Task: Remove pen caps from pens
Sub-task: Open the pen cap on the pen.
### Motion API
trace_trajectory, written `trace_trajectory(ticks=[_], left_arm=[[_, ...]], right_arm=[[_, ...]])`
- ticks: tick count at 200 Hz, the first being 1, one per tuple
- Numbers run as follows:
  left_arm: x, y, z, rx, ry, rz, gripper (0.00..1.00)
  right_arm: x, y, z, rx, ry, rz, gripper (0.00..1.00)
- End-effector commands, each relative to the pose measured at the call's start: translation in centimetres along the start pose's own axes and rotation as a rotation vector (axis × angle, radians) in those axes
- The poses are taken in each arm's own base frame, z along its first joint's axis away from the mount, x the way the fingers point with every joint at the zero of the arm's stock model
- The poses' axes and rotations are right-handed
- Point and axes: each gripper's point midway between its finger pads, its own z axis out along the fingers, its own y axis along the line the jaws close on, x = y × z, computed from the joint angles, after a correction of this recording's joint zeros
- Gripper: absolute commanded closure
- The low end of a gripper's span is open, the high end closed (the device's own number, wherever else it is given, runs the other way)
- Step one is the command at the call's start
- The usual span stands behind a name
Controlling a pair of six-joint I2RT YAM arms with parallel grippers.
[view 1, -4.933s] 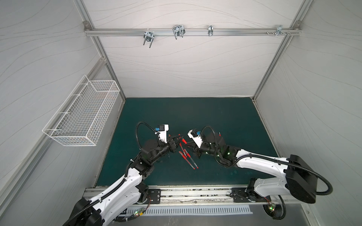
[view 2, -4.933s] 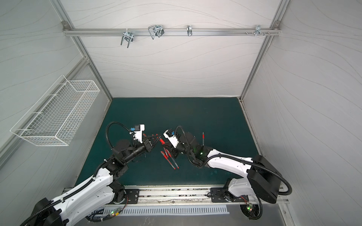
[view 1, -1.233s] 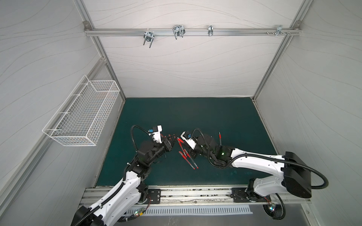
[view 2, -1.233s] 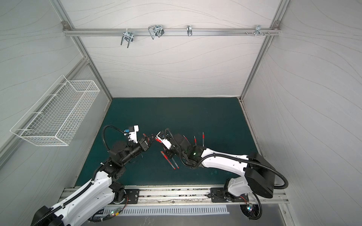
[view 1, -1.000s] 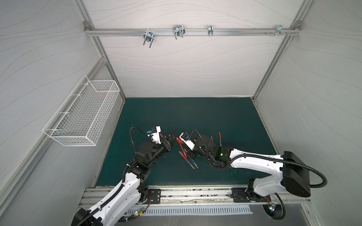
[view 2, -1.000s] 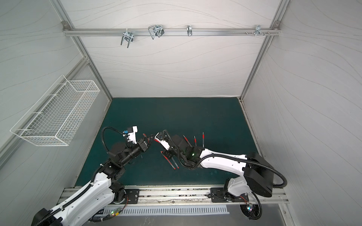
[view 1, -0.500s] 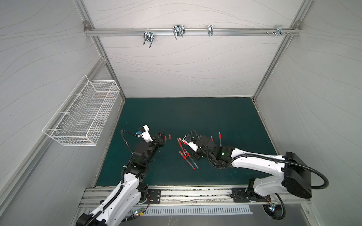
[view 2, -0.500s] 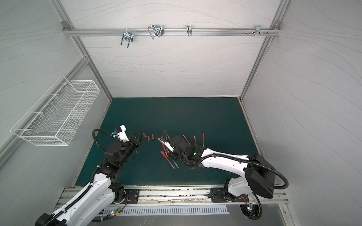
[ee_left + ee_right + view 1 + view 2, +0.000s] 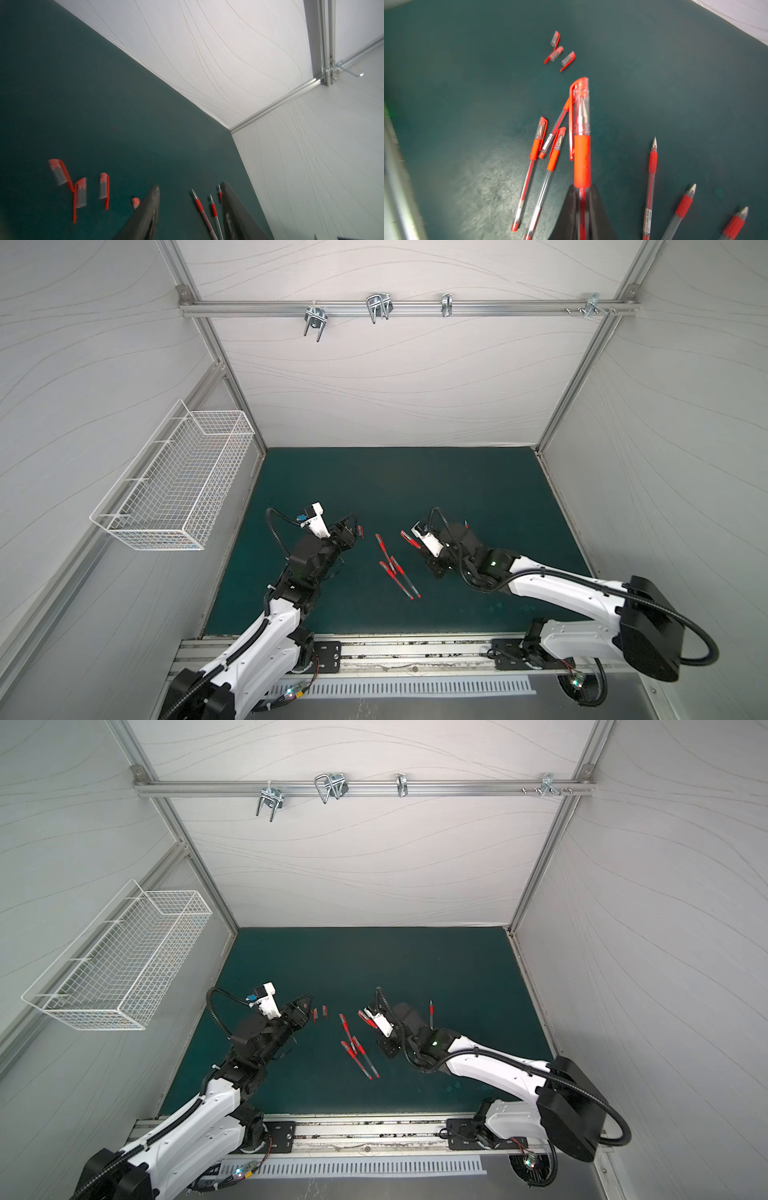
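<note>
Far mat [image 9: 395, 481] lies open; capped pens [image 9: 392, 566] clutter the middle.

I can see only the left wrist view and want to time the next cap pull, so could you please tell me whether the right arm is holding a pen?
Observer: Yes. The right gripper has its jaws shut on a pen, gripping the barrel just behind the red grip.
Operator: Thank you. Is its cap on?
Observer: It is. The cap covers the tip and points away from the jaws.
Operator: Are other capped pens lying on the mat?
Observer: Two capped pens lie beside it on the mat. A third pen crosses between them, and its tip end is hidden behind the held pen's cap.
</note>
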Motion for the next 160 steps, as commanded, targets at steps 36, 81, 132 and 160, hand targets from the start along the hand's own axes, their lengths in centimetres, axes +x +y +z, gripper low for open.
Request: trace_trajectory(ticks=[36,81,132,160], left_arm=[[1.1,-9.9,1.1,0.373,0.128,0.082,0.48],[2.9,-11.8,1.7,0.478,0.222,0.088,0.51],[4.4,-12.4,2.8,0.465,0.294,0.085,0.52],[5.0,-12.6,3.1,0.446,0.327,0.056,0.53]], right_arm=[[-3.1,1.6,-2.3,-0.214,-0.182,0.112,1.00],[-3.2,1.6,-2.3,-0.241,-0.197,0.137,1.00],[-3.2,0.6,-2.0,-0.153,-0.204,0.113,1.00],[-3.4,0.6,-1.8,-0.049,-0.217,0.052,1.00]])
